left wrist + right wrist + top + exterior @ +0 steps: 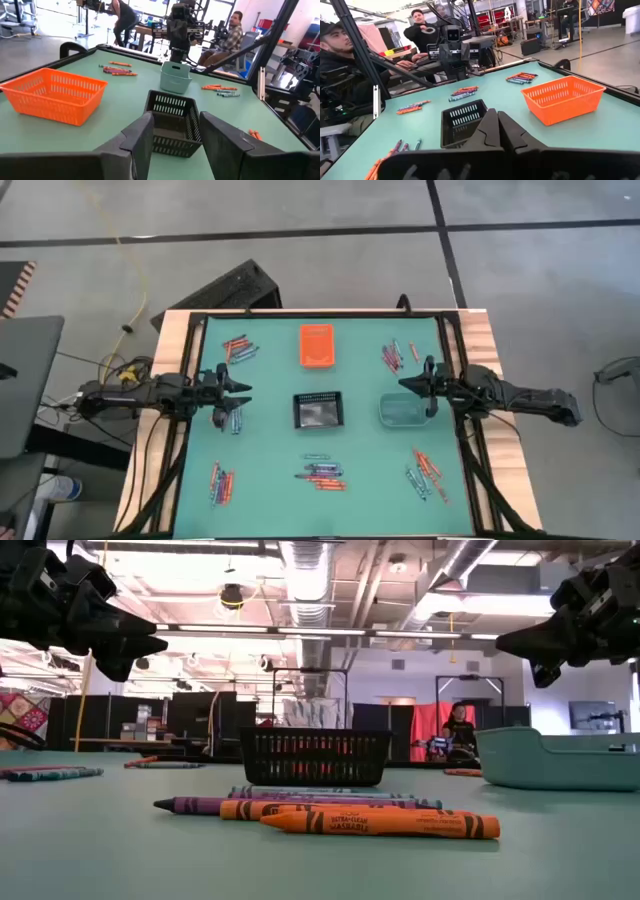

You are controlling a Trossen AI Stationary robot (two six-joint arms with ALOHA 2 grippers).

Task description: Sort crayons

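Above desk [270,380]: both hands hovering, empty.
Left hand [243,389] spread; right hand [403,383] clenched; crayons [322,473] scattered.

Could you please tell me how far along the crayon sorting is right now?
Nothing looks sorted: the crayons lie in scattered piles on the mat. Neither gripper holds anything; the left gripper hangs open, the right gripper shut beside the teal bin. All sorting remains.
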